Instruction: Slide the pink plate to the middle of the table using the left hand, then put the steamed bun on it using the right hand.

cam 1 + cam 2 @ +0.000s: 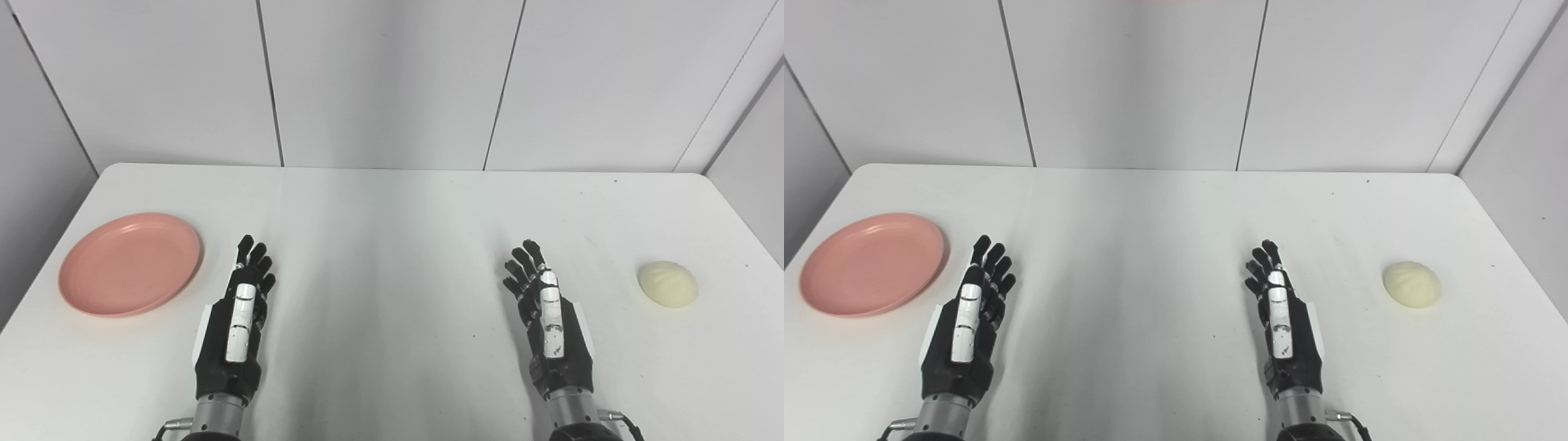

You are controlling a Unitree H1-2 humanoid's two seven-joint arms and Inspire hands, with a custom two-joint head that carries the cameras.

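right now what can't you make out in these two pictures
- Arms: cut off by the bottom edge in both views, past the wrists.
- Palm of the left robot hand and right robot hand: hidden, only their backs show.
- Bun: its far side is hidden by its own dome.
- Plate: its underside lies against the table.

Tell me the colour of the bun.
Pale cream bun, clearest in the left eye view.
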